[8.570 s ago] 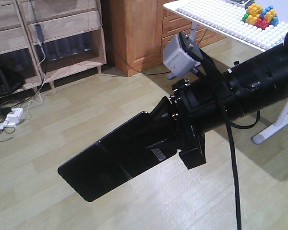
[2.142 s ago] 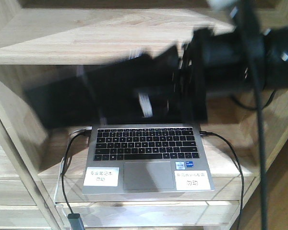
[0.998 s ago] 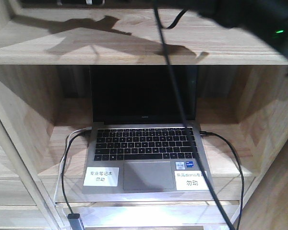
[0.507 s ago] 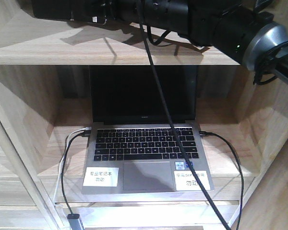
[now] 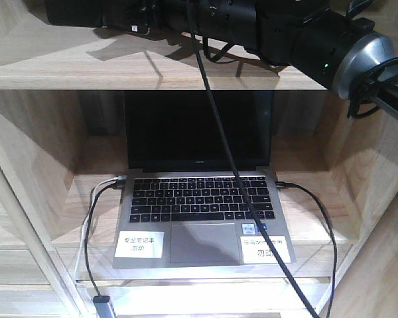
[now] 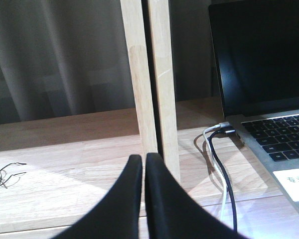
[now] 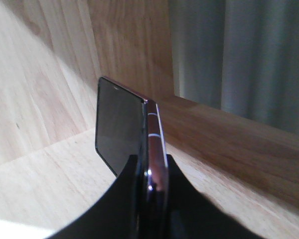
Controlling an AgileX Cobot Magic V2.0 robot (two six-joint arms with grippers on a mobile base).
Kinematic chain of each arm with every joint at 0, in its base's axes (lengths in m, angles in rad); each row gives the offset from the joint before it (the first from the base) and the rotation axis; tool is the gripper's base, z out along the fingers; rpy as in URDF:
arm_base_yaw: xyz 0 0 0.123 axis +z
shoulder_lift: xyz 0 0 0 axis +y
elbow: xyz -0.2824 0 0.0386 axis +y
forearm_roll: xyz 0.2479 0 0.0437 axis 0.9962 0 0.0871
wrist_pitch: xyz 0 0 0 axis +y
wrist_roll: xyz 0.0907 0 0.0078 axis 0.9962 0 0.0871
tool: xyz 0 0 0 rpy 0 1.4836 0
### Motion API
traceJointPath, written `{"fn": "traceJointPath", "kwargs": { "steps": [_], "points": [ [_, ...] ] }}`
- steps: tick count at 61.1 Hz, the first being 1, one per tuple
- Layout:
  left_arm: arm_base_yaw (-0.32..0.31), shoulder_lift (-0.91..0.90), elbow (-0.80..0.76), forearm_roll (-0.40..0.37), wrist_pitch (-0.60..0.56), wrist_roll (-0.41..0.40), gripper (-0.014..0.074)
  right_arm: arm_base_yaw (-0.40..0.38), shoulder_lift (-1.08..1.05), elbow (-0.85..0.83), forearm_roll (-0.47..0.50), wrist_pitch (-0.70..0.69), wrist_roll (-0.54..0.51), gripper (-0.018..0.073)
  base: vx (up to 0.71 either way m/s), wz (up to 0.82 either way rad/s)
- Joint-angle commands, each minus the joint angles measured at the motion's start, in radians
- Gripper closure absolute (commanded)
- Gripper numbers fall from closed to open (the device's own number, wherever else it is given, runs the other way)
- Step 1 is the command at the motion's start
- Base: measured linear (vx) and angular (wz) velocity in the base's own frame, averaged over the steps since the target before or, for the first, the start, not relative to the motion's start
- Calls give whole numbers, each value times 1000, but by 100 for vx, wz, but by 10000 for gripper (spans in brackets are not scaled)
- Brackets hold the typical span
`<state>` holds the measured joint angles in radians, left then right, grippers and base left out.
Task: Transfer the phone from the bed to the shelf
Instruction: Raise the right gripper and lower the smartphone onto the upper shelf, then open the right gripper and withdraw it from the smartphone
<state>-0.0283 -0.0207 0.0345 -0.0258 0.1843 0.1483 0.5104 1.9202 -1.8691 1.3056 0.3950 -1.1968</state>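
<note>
Pale, grained boards of the wooden shelf [image 5: 152, 69] fill my front view, with an open grey laptop [image 5: 202, 199] sitting in the compartment below the top board, its screen dark, two white labels on its palm rest and cables trailing from both sides; from my remote seat I see the right arm [image 5: 298, 36] reaching in from the right across the upper board, a black cable hanging from it down in front of the laptop; the right gripper [image 7: 150, 172] is clamped on the phone [image 7: 124, 124], its two black fingers pressing either face of the slab, which stands on edge in the wrist view, glossy black face to the left of the fingers and pinkish-gold rim facing the camera; the phone juts forward beyond the fingertips over the light wood board, with a side wall of the shelf to its left and grey curtain folds behind; whether its lower edge touches the board I cannot tell; in the front view the dark end of the phone [image 5: 86, 13] shows at the far left tip of the arm, above the top board; the left gripper [image 6: 143, 169] has its fingers pressed together with nothing between them, hovering over a lower board; just ahead of it stand two upright wooden posts [image 6: 152, 79], and the laptop lies off to its right, cables running from its near corner.
</note>
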Motion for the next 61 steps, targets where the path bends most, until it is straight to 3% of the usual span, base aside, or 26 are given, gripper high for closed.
{"fn": "traceJointPath", "kwargs": {
  "steps": [1,17,25,37,61],
  "points": [
    [-3,-4,-23,-9,-72,-6,595,-3,-48,-32,11,-46,-12,406,0,0],
    [-3,-4,-23,-9,-72,-6,595,-3,-48,-32,11,-89,-12,63,0,0],
    [-3,-4,-23,-9,-72,-6,595,-3,-49,-32,0,-111,-12,-45,0,0],
    [-3,-4,-23,-9,-72,-6,595,-3,-62,-32,-39,-112,-12,-45,0,0],
    [-3,-4,-23,-9,-72,-6,595,-3,-166,-29,-60,-87,45,69,0,0]
  ]
}}
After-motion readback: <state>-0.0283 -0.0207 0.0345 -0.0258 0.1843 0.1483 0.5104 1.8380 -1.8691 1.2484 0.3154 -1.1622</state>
